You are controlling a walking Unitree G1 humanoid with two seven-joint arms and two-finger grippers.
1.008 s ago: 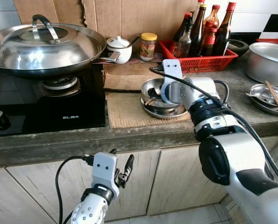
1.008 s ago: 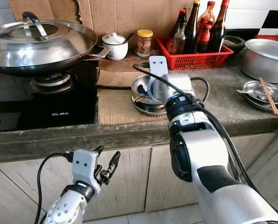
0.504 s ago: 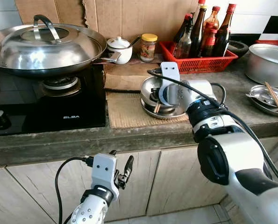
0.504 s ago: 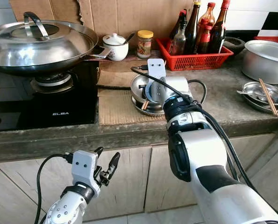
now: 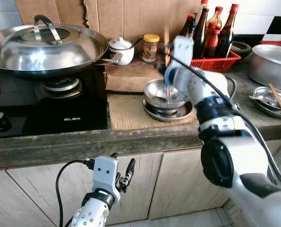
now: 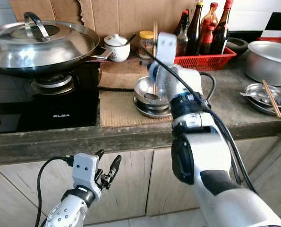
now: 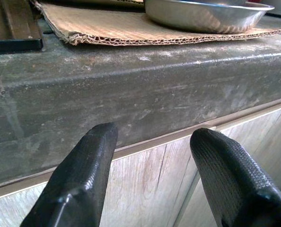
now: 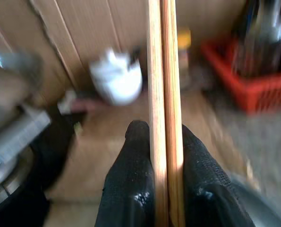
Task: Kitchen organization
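Your right gripper is clamped on 2 wooden chopsticks, held upright over the steel bowl.

That bowl sits on a plate on the cardboard mat beside the stove. Your left gripper hangs low by the counter edge, fingers spread apart, nothing in them.

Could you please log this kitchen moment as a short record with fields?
setting: stone counter beside a black gas hob
right gripper: shut on chopsticks, held upright above the steel bowl
left gripper: open, idle below the counter edge
bowl support: steel plate on a cardboard mat
on hob: lidded wok
behind: red basket of bottles
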